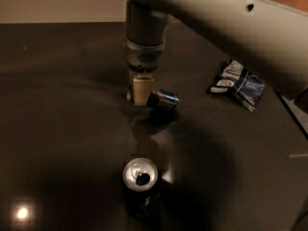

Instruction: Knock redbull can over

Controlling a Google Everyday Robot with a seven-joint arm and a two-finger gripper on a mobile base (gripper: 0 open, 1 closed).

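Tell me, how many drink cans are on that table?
2. The redbull can lies on its side beside the gripper, mid-table; the dark soda can stands upright nearer the camera. The arm could hide others.
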